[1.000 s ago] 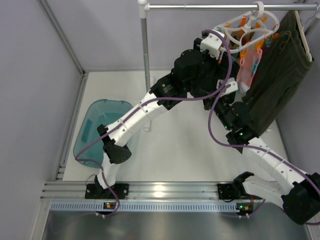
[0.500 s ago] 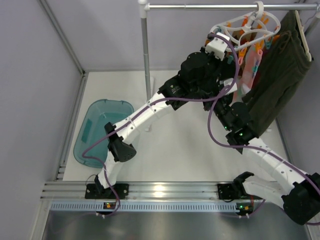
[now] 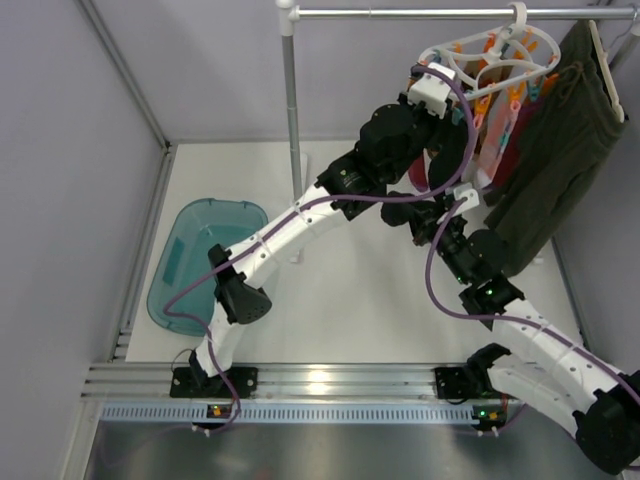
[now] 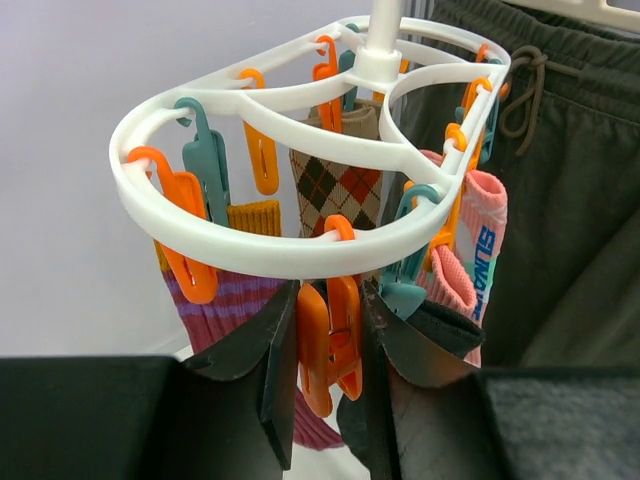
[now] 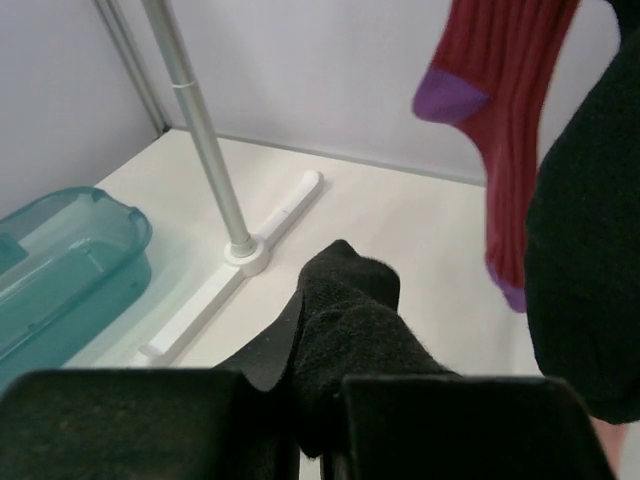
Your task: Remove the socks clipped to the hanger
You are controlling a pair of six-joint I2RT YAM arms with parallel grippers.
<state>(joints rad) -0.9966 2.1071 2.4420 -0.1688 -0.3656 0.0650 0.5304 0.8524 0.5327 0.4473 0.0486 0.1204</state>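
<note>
The black sock (image 5: 350, 330) is clenched in the right tool (image 5: 318, 420), which has drawn down-left from the hanger (image 3: 490, 50) at the top view's upper right; it looks freed. The left tool (image 4: 328, 350) is opening around one orange clothespin (image 4: 345, 320). At least three socks (image 4: 335, 185) remain clipped; two hangers, two tools.

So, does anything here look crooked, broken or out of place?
Nothing looks broken or spilled. The hanger seems to hang slightly tilted from the rail, where the left gripper is opening around an orange clothespin. The right gripper holds a black sock lower down.
</note>
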